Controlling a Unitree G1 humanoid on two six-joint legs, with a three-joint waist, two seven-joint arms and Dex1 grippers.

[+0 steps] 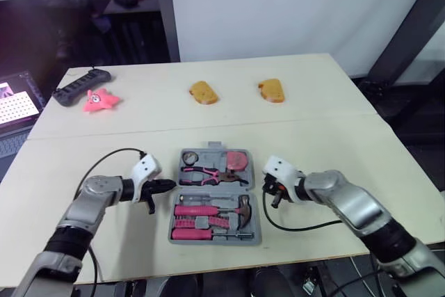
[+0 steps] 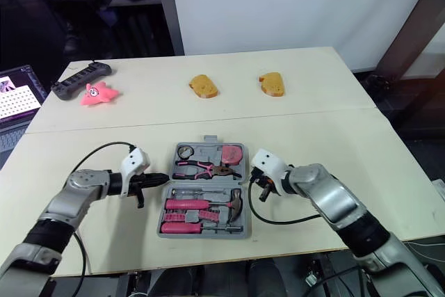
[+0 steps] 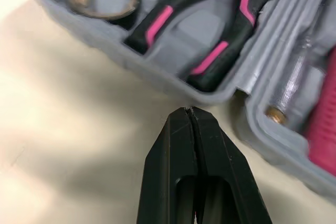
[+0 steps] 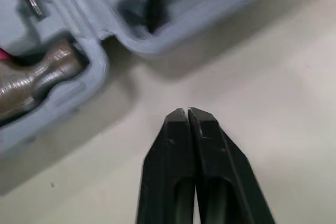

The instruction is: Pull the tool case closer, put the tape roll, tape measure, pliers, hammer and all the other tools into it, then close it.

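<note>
The tool case [image 1: 214,241] lies open and flat on the bench [image 1: 361,165], close to the near edge and right between your two arms, so the pulling-in looks done. In its near half you have the hammer [image 1: 208,210] lying crosswise, head to the right, with other pink-handled tools [image 1: 195,233] bedded just nearer than it. In the far half the tape roll [image 1: 189,157] sits at the left, the pliers [image 1: 208,174] in the middle and the tape measure [image 1: 236,161] at the right. Every named tool seems to be seated in a recess. What lies further off does not belong in the case: two orange-brown pieces [image 1: 204,92] mid-bench, a pink star toy [image 1: 101,100] and a black strip [image 1: 82,86] at the far left. By my reading only the closing is left to you: one half still has to be folded over the other and pressed shut.

Your left pincer [image 3: 189,110] has its fingers pressed together with nothing between them. Its tip sits just beside the case's left wall, by the pliers' recess; whether it touches the wall I cannot tell. Your right pincer [image 4: 187,110] is likewise drawn together and holds nothing. It points at the case's right side near the hammer's head, with a strip of bare bench showing between its tip and the wall.
</note>
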